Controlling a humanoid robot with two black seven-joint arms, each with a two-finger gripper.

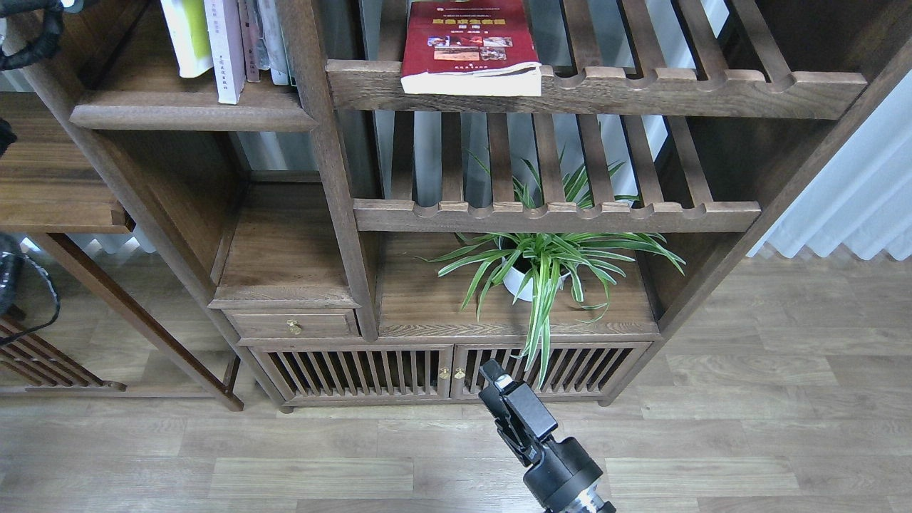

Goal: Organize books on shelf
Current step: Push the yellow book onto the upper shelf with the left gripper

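Books: the yellow-green book (pixel 187 35) and white book (pixel 226 50) stand upright on the shelf (pixel 192 114), far up and left of the right gripper (pixel 491 375); their tops are cut off by the frame edge. The red book (pixel 470 46) lies flat on a slatted rack (pixel 641 89), straight above the gripper. The right gripper points at the cabinet doors, end-on; finger spacing cannot be told. A dark part at the upper left corner may be the left arm; its gripper is not visible.

shelf (pixel 192 114): dark matt wood | dark red book (pixel 470 43): glossy paper cover | floor (pixel 748 427): wood-look planks
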